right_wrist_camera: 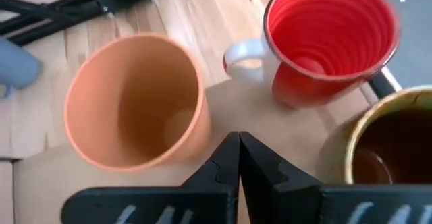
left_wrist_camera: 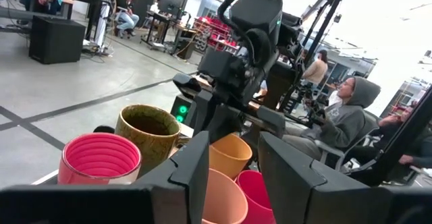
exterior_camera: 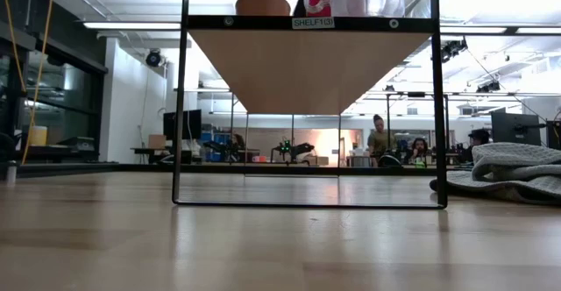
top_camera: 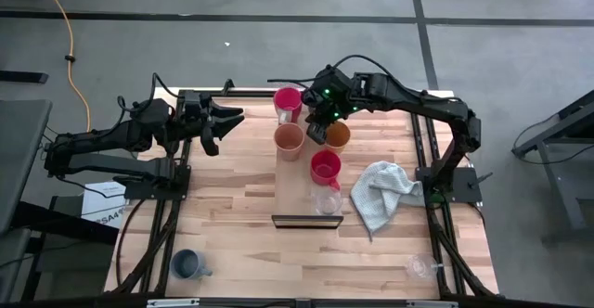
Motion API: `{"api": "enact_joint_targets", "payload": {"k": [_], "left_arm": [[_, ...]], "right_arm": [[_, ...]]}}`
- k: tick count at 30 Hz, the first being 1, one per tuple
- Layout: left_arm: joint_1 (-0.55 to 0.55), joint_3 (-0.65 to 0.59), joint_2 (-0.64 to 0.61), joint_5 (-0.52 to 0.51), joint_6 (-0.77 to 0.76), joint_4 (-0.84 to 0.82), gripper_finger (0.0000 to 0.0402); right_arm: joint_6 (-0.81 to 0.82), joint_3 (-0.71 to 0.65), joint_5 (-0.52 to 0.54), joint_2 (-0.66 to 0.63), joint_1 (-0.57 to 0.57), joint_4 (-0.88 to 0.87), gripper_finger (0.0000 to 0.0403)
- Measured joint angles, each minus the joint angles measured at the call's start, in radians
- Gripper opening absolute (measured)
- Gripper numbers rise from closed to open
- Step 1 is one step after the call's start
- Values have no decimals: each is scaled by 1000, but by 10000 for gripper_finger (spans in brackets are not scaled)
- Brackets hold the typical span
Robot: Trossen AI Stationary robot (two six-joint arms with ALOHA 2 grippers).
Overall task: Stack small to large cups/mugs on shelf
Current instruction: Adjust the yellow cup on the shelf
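Nearest the overhead camera, a blue cup [top_camera: 187, 264] sits at the bench's [top_camera: 232, 206] front left corner and a clear glass cup [top_camera: 419, 267] at its front right, both well apart from the shelf [top_camera: 306, 219]. On that shelf stand a red mug [top_camera: 288, 99], an orange cup [top_camera: 290, 141], a second red mug [top_camera: 325, 166] and a clear glass [top_camera: 326, 199], with another orange cup [top_camera: 337, 135] just beside; my right jaws [top_camera: 318, 122] hang clenched and empty among the far cups by the olive-brown mug [right_wrist_camera: 388, 140], which crowds them. My left jaws [top_camera: 218, 127] wait partly parted, holding nothing, off the shelf's left, a grey cloth [top_camera: 382, 192] lies crumpled right of the shelf, and seated people [left_wrist_camera: 341, 113] show in the room beyond.
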Motion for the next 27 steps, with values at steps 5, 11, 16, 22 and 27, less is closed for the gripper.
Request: {"api": "enact_joint_targets", "payload": {"k": [5,11,16,22,27], "left_arm": [[0,0,0,0,0,0,117],[0,0,0,0,0,0,117],[0,0,0,0,0,0,117],[0,0,0,-1,0,0,117],[0,0,0,-32,0,0,117]], "right_arm": [[-29,0,46,-32,0,21,0],[-104,0,119,-169,10,-29,0],[-85,-98,189,-337,43,-106,0],[126,-465,207,-610,89,-95,0],[317,-724,195,-763,106,11,0]]}}
